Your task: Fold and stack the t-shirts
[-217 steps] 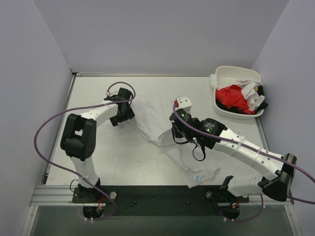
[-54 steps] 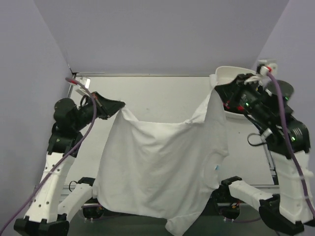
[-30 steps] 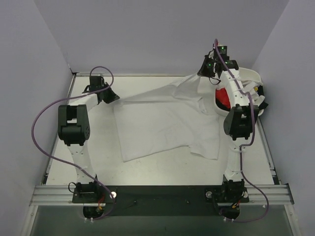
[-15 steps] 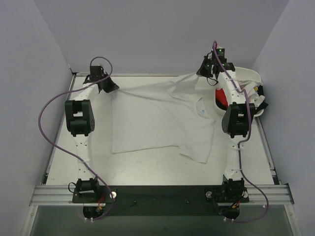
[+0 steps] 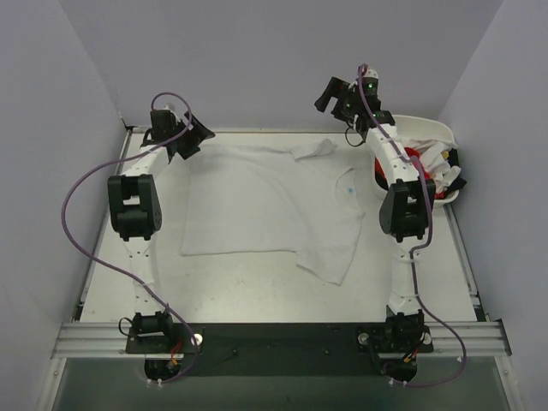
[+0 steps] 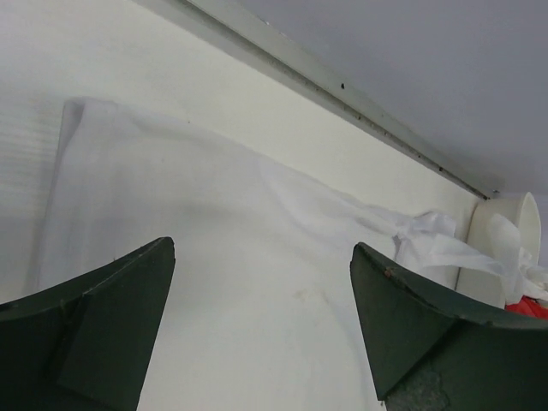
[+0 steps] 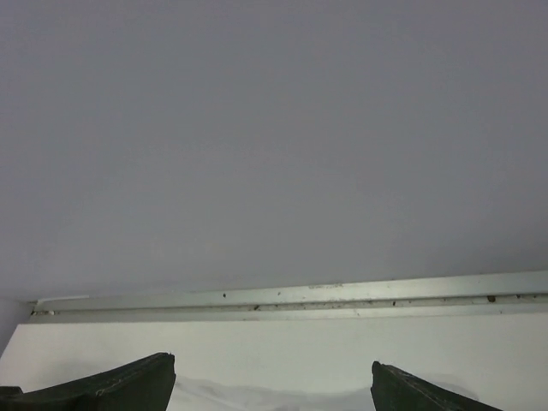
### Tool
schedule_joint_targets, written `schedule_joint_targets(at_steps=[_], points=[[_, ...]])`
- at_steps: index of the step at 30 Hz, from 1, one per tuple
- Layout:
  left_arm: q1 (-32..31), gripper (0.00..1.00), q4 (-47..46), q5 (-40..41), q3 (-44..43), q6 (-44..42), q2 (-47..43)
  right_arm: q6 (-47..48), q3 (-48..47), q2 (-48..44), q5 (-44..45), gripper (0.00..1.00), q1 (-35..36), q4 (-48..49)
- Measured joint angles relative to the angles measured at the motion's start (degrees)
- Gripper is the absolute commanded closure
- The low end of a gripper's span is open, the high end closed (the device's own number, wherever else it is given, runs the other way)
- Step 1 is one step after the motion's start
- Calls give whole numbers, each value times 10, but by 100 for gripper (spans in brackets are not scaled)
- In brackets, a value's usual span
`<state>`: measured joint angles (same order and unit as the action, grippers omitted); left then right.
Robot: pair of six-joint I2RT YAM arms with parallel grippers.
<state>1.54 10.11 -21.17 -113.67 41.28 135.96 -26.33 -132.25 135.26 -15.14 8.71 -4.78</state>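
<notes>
A white t-shirt (image 5: pixel 274 201) with a small blue neck label (image 5: pixel 349 190) lies spread flat on the table, one sleeve crumpled at the far edge. My left gripper (image 5: pixel 197 133) hovers open over its far left corner, holding nothing. In the left wrist view the same white t-shirt (image 6: pixel 214 257) lies below that open gripper (image 6: pixel 261 325). My right gripper (image 5: pixel 329 94) is raised above the far right corner, open and empty. From the right wrist, the right gripper (image 7: pixel 270 385) faces the back wall, with only the white t-shirt's edge (image 7: pixel 257 400) showing. A red t-shirt (image 5: pixel 421 159) sits in the tub.
The white tub (image 5: pixel 428 128) stands at the far right, holding the red shirt and more white cloth (image 5: pixel 441 174). In the left wrist view the tub (image 6: pixel 505 231) shows at the right edge. A metal rail (image 7: pixel 300 298) runs along the table's back edge under the grey wall.
Both grippers have opened and let go of the white t-shirt. It has settled flat on the table. My left gripper has lifted a little off its far left corner.
</notes>
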Motion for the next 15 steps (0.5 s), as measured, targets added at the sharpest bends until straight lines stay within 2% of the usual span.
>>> schedule_joint_targets(at_steps=[5,8,11,15], points=[[-4,5,-53,2,140,16,-104,30,153,-96,25,0,20,11],[-23,4,-58,23,210,14,-200,42,282,-205,43,0,48,10],[-69,4,-54,62,278,2,-310,43,398,-323,54,0,87,16],[-153,4,-40,103,362,-16,-417,40,488,-435,74,0,140,3]])
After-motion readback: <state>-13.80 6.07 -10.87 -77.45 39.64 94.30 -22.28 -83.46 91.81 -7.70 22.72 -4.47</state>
